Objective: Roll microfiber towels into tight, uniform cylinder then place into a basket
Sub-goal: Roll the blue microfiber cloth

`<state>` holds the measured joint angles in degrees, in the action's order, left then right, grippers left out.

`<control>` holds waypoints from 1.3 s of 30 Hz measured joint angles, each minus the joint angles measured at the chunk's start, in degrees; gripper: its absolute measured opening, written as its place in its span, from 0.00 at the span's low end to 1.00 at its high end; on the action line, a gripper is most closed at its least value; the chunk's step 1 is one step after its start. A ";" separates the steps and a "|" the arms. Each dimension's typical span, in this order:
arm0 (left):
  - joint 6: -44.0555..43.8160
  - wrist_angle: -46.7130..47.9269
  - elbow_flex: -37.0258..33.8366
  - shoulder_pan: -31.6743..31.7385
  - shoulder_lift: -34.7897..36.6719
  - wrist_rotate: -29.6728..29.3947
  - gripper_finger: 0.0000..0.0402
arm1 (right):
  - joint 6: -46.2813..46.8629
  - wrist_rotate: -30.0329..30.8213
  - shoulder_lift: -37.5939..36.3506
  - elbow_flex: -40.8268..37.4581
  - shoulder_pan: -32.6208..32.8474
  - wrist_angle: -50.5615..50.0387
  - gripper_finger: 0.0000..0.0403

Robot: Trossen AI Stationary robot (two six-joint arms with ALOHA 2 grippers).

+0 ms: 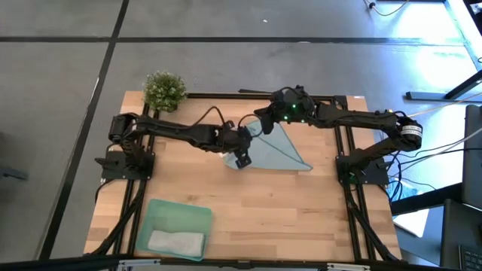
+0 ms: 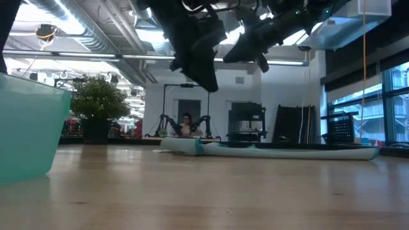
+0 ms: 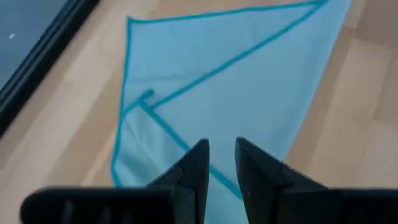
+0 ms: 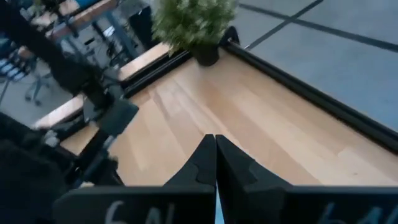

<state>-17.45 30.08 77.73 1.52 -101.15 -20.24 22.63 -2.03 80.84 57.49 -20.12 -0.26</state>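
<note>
A potted plant (image 1: 164, 90) stands at the desk's (image 1: 301, 211) upper left. The light blue towel (image 1: 279, 150) lies mid-frame, folded triangular. Above it, the left hand (image 1: 241, 159) hovers slightly parted, empty; the right hand (image 1: 265, 120) is clenched, empty. The basket (image 1: 181, 212), lower left, holds the grey towel (image 1: 175, 242). White writing marks the right gripper.

A light wooden table (image 1: 301, 211) framed by black rails carries a light blue microfiber towel (image 1: 280, 150) folded flat into a triangle near its middle, a small potted plant (image 1: 164, 90) at a far corner, and a mint-green basket (image 1: 175, 213) at the near edge.
</note>
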 joint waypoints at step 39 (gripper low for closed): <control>-16.50 -5.48 -8.98 1.46 -10.11 21.84 0.18 | -2.82 -4.65 0.02 -0.02 -1.53 -5.76 0.00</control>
<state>-33.95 24.59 68.75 2.98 -111.26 1.60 19.81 -6.68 80.86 57.47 -21.65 -6.02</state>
